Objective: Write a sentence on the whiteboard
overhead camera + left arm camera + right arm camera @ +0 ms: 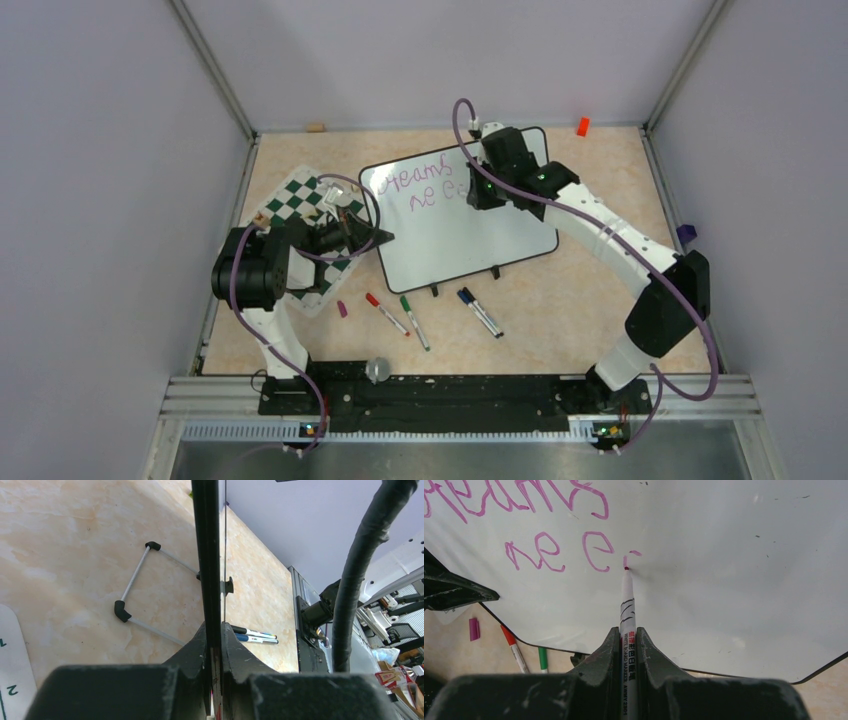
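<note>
Purple-pink handwritten lettering, the sentence [549, 550], is only partly written on the large glossy white rectangular whiteboard [724, 580] with its thin black frame: the top line reads "Dreams", and the second line shows "ne e" followed by a short hooked stroke. Judge the step in hand as the forming of the next letter of that second line. The whiteboard [470, 235] sits near the middle of the tan marble-patterned table [560, 300], and the sentence [425, 190] occupies its upper left part. The right gripper [627, 635] is clenched on a slim white-barrelled marker [627, 605] with black print, whose coloured tip touches the board just below the hooked stroke. In the overhead view, the right arm reaches forward and bends inward in an arc, with the right gripper [483, 190] over the board's upper middle. The left arm folds across the green-and-white checkered chess mat [300, 200], and the left gripper [375, 237] meets the board's left edge. In the left wrist view, the left gripper [213, 630] is clamped on the board's black frame, steadying it. For the next move, you should hold the tip against the surface, complete the letter with an even stroke, then shift the marker rightward into the bare white area. Maintain the left clamp so the board cannot slide under the writing pressure.
</note>
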You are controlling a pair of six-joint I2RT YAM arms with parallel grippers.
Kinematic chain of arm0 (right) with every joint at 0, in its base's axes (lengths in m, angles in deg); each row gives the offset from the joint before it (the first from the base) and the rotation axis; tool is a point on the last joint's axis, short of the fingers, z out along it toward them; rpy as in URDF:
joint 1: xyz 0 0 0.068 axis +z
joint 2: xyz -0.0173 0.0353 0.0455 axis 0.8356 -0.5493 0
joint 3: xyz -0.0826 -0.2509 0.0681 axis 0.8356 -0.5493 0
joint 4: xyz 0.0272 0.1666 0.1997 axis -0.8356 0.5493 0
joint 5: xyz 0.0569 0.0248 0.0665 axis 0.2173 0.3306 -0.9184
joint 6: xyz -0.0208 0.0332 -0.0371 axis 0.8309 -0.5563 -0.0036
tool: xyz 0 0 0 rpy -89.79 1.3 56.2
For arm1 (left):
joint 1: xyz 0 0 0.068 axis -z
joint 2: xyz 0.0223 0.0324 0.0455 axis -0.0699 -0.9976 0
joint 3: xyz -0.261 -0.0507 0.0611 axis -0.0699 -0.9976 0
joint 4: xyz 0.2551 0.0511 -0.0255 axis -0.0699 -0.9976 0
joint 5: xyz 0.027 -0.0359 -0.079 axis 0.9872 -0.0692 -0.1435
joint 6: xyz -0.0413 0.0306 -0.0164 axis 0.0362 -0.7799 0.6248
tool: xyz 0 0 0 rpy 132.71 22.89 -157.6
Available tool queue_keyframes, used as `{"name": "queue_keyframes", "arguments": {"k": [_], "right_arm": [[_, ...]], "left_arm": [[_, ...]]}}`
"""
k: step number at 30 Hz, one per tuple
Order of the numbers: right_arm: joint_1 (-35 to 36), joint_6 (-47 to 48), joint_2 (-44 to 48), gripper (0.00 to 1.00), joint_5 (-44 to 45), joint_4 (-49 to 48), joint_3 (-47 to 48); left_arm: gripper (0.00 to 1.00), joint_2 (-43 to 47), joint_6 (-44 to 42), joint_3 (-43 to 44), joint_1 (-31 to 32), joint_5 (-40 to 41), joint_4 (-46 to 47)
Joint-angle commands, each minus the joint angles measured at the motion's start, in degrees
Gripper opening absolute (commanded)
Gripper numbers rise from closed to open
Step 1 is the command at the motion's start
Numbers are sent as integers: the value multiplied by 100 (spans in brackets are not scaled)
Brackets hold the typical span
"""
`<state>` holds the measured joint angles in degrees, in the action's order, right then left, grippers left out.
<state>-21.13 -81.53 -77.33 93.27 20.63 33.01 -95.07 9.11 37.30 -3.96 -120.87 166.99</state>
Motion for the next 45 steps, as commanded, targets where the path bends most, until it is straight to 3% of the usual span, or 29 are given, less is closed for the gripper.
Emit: {"name": "queue_keyframes", "arguments": {"k": [1,20,36,45], "right_arm": [[-11,-18,165,0,401,13,21],[-13,173,-375,0,630,38,1010],[-13,59,173,0,463,42,-48],[-11,78,502,0,537,-136,27]], "left_arm": [[0,96,-480,-143,30,-541,452],[0,97,-500,-159,30,-543,452],[0,96,-494,-156,30,-539,452],[0,103,-480,-162,32,-539,452]]}}
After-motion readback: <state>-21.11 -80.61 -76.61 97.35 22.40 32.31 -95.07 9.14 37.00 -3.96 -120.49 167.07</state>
